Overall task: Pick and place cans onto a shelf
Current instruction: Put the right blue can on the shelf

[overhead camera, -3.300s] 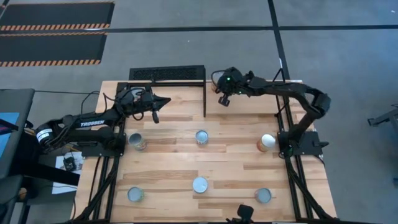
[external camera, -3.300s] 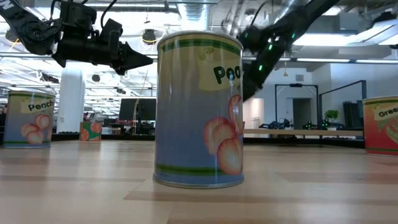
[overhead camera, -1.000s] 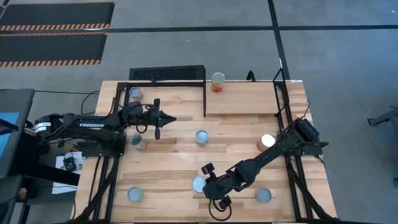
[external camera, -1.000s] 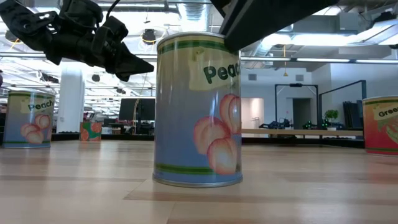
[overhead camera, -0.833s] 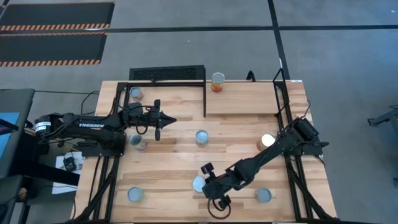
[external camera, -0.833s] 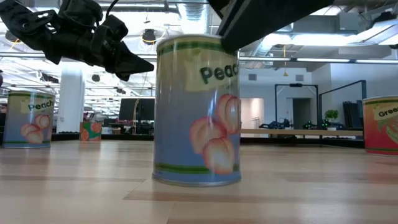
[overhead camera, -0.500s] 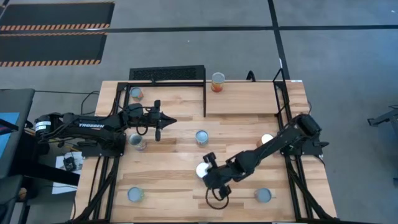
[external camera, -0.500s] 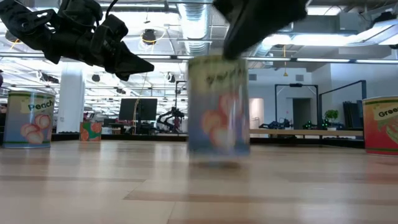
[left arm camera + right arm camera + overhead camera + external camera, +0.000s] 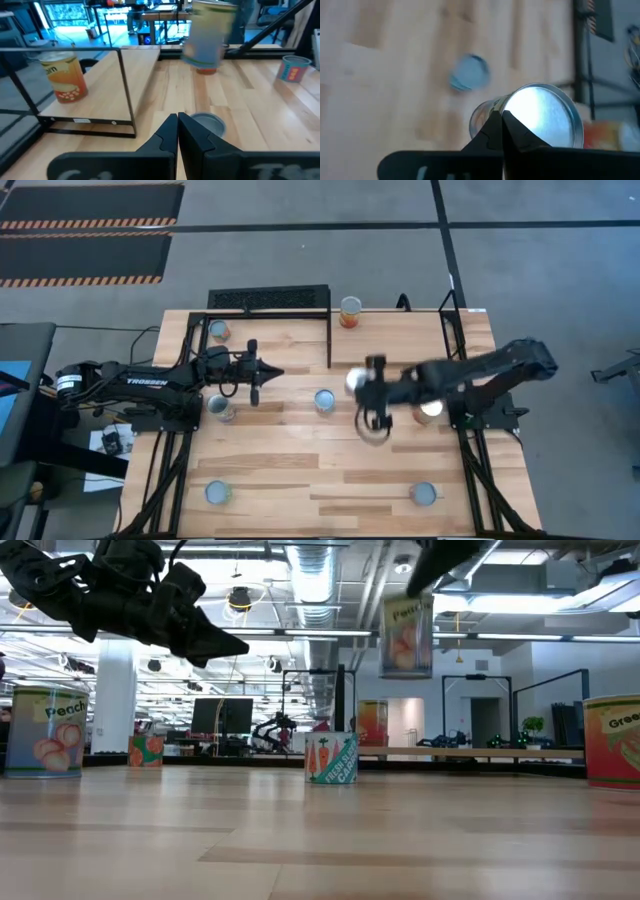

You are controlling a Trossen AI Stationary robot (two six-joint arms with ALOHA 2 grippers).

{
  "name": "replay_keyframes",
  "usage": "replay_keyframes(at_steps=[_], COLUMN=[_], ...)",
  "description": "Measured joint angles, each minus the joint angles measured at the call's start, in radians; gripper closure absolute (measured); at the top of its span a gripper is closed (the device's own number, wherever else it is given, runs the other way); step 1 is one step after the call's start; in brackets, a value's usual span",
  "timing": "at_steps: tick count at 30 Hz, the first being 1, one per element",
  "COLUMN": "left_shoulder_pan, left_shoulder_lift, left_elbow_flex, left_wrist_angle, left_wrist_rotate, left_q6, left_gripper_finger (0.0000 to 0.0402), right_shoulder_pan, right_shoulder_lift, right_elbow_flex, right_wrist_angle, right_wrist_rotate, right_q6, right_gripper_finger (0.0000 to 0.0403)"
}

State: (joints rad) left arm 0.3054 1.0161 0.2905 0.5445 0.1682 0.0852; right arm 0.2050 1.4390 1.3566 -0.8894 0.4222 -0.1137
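My right gripper (image 9: pixel 370 388) is shut on a peach-label can (image 9: pixel 405 635) with a shiny top (image 9: pixel 355 380), high above the table's middle and near the shelf (image 9: pixel 400 340). The held can shows blurred in the left wrist view (image 9: pixel 210 32). An orange-label can (image 9: pixel 350 310) stands on its base at the shelf's far left corner. My left gripper (image 9: pixel 262 373) is shut and empty, hovering above the table's left half, short of a can (image 9: pixel 207 122) standing in the middle (image 9: pixel 324 400). My right gripper holds the can by its top end, at the rim (image 9: pixel 512 112); the fingers (image 9: pixel 485 137) hide the exact place. The gripper is above the can. The can hangs below it nearly upright (image 9: pixel 405 635), lifted far clear of the table.
Other cans stand on the table: one at the far left (image 9: pixel 218 330), one at the left (image 9: pixel 222 408), one at the right (image 9: pixel 430 408), two near the front edge (image 9: pixel 217 493) (image 9: pixel 424 494). A black slatted grille (image 9: pixel 268 298) lies behind the table.
My right gripper has lifted the peach can off the table's near middle and carried it up and toward the far edge, nearer the shelf. The can has stayed nearly upright and now hangs high above the table.
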Motion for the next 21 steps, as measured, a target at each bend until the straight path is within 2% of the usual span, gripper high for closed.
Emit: replay_keyframes(at_steps=[4, 10, 15, 21], left_shoulder_pan=[0.009, 0.028, 0.039, 0.040], left_shoulder_lift=[0.000, 0.000, 0.000, 0.000], left_elbow_flex=[0.000, 0.000, 0.000, 0.000], left_wrist_angle=[0.016, 0.031, 0.031, 0.031], left_wrist_rotate=[-0.015, -0.013, -0.012, -0.014], left_q6=[0.007, 0.003, 0.003, 0.003], left_gripper_finger=[0.0400, 0.0400, 0.0400, 0.0400], right_shoulder_pan=[-0.201, -0.549, -0.783, -0.938], right_shoulder_lift=[-0.088, -0.132, -0.082, 0.020], right_elbow_flex=[-0.084, -0.204, -0.225, -0.225], right_wrist_angle=[0.036, 0.156, 0.236, 0.325], right_wrist_rotate=[-0.077, -0.254, -0.406, -0.503], right_q6=[-0.131, -0.348, -0.479, -0.602], right_gripper_finger=[0.0399, 0.0399, 0.0399, 0.0399])
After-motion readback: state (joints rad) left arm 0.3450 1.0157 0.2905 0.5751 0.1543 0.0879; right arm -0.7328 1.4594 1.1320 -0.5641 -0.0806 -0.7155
